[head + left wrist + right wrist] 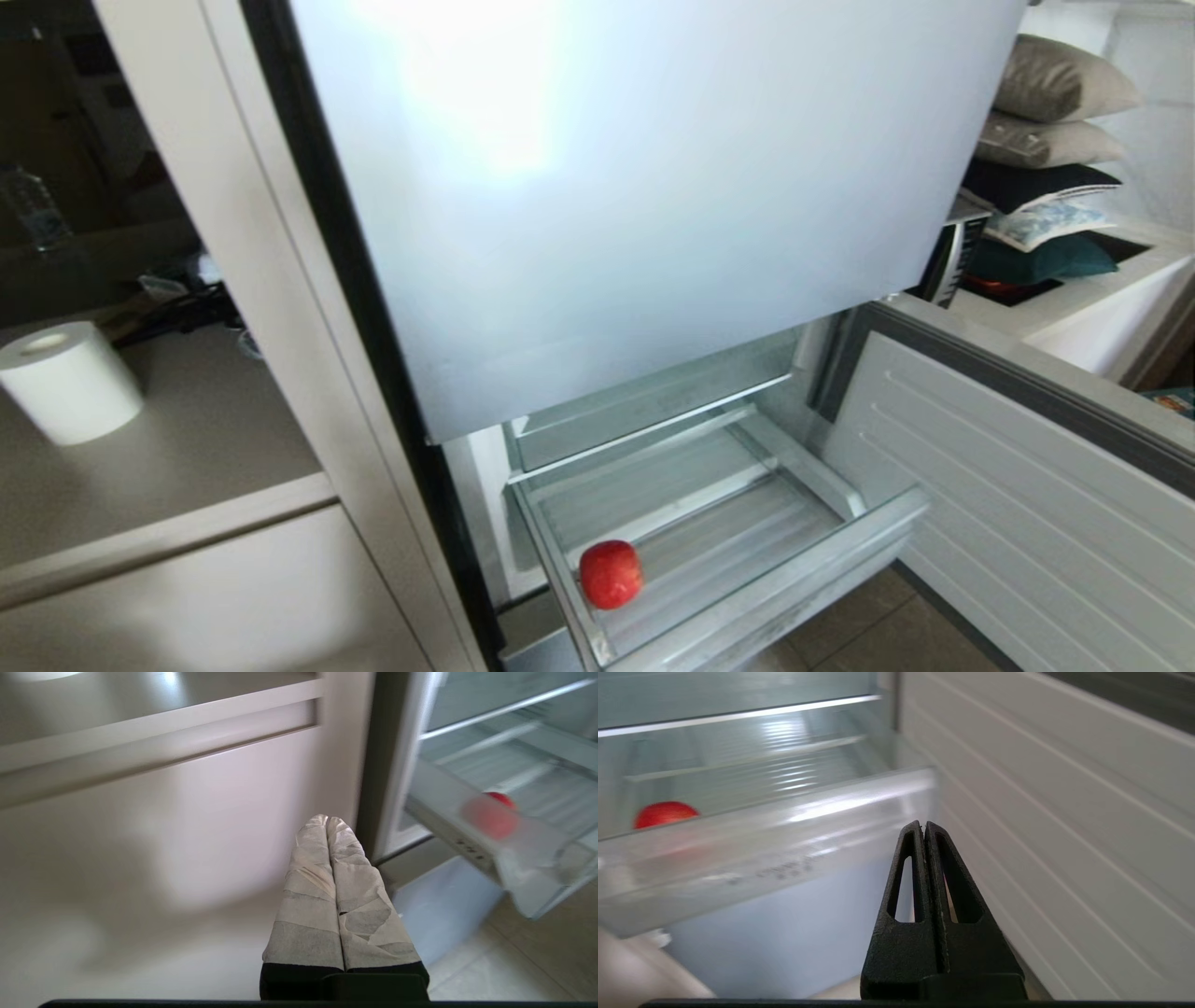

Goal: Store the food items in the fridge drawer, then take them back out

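Red apple (611, 574) in clear drawer (747, 588)

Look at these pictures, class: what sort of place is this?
Probably a home kitchen: an open fridge with a pulled-out clear drawer holding a red apple, pale cabinets with a paper roll on the counter, and stacked cushions nearby.

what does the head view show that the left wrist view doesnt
Only the head view shows the roll of paper on the counter at left, the stacked pillows at right, the grey-blue upper door panel and the ribbed inner face of the open lower door.

Only the left wrist view shows the left gripper, jaws shut and empty, facing a cabinet front.

Both show the red apple lying alone in the pulled-out fridge drawer. Neither shows the orange fruit.
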`<state>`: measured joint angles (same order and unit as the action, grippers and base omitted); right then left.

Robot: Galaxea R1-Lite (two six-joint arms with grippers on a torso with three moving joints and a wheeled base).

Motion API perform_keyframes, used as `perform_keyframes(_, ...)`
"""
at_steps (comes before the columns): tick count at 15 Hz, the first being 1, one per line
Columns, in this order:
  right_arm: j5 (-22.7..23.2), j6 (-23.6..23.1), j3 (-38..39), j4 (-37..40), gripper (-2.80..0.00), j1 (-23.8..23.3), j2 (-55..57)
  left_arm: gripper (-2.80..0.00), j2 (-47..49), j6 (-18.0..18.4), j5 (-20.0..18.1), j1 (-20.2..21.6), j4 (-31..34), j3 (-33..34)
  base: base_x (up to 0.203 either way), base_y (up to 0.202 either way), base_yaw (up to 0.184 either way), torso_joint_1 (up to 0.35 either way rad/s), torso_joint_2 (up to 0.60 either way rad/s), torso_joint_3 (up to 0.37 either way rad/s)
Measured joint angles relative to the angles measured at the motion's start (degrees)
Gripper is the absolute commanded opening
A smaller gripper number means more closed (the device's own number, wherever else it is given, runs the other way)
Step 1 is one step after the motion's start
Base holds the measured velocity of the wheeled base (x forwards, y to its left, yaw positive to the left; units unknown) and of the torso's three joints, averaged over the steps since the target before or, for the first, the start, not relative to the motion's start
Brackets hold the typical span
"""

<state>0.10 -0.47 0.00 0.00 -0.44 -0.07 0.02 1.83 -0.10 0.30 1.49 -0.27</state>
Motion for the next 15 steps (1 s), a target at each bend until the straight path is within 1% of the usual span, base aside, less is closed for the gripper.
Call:
perform_keyframes(10,0.0,0.1,0.0,0.0,-2.80,0.0,0.0,-2.80,0.0,0.0,0.0,0.0,0.0,0.0,0.001,-0.007,0.168,0.003,0.00,0.003)
perform_keyframes(11,0.0,0.0,0.0,0.0,-2.80,0.0,0.0,-2.80,0.0,0.0,0.0,0.0,0.0,0.0,-0.003,-0.006,0.091,0.002,0.00,0.002)
perform_keyframes(15,0.0,-0.2,0.0,0.0,-2.80,0.0,0.0,-2.80,0.0,0.0,0.0,0.0,0.0,0.0,0.000,0.000,0.000,0.000,0.00,0.000)
